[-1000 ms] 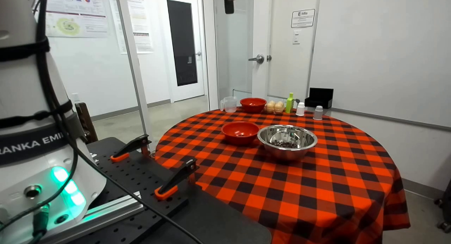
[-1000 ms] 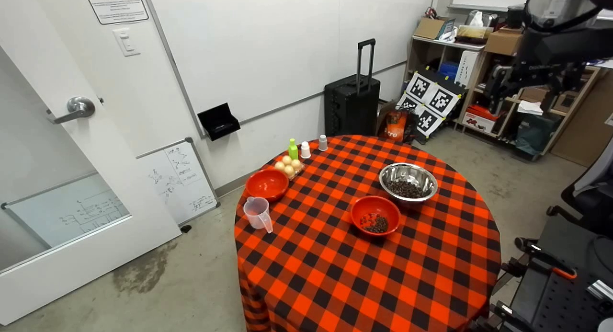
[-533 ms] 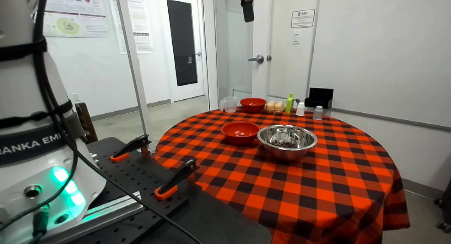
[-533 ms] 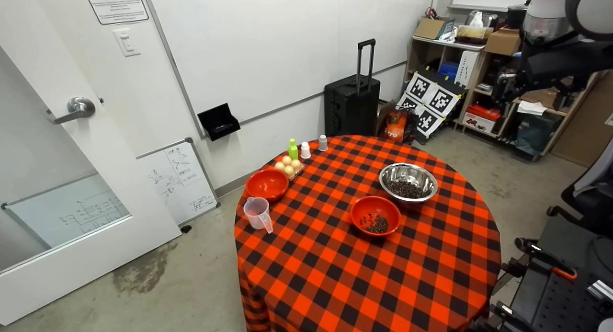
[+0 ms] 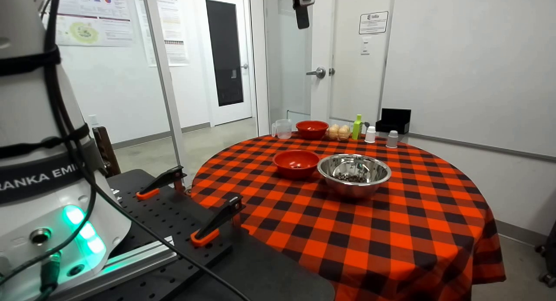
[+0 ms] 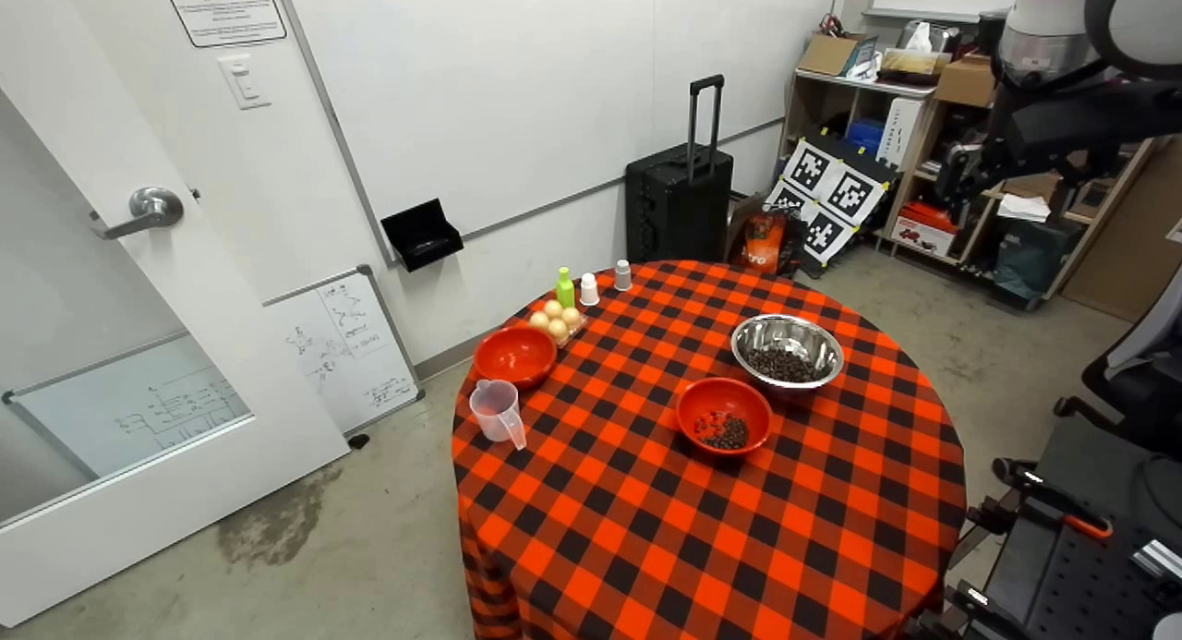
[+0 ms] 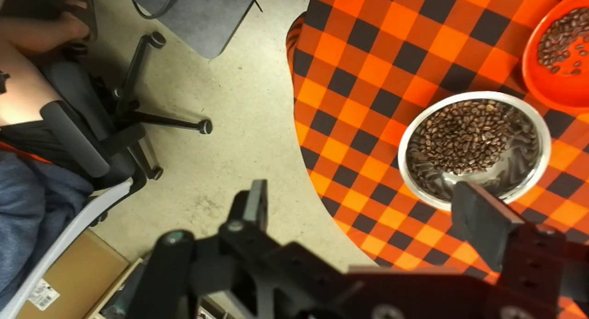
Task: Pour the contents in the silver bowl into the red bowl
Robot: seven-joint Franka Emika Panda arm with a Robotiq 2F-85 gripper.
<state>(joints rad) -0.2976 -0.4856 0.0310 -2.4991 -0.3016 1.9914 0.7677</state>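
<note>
My tool [image 7: 360, 194] hangs spread and unladen at the wrist view's lower centre; at right, beans [image 7: 464, 137] lie in the silver bowl [image 7: 524, 160], with the red bowl [image 7: 563, 86] at upper right. A shallow, off-centre grip could spill beans onto the tabletop [image 7: 349, 107].

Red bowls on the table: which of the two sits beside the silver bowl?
The red bowl with coffee beans in it. It stands beside the silver bowl, whereas the other red bowl is farther off, between the measuring jug and the eggs.
</note>
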